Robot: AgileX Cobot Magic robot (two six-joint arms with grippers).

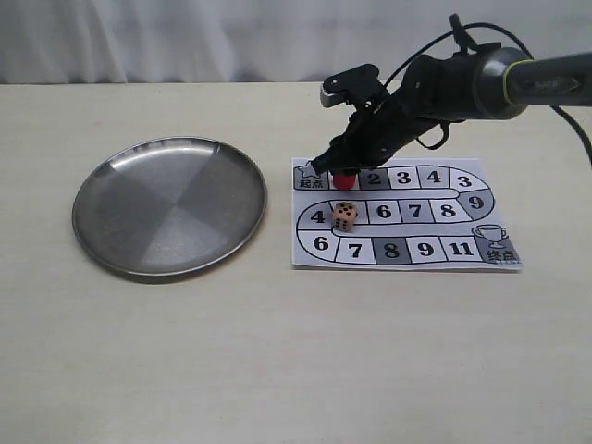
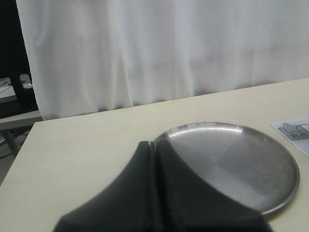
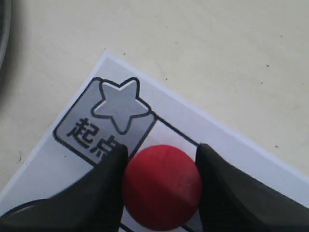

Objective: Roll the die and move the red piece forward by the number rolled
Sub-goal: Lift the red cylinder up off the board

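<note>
Right gripper (image 3: 161,162) is clamped on the red piece (image 3: 161,188), a finger on each side, on the first square right beside the start star (image 3: 120,104). I'd lift straight up so the paper board (image 1: 460,248) doesn't drag, then count squares. The die (image 1: 345,215) sits on the middle row between 4 and 6, near the piece, so steer around it. Its pips are small but visible. Plate (image 1: 92,190) is off left, out of the way. Left gripper (image 2: 152,147) is closed on nothing.
</note>
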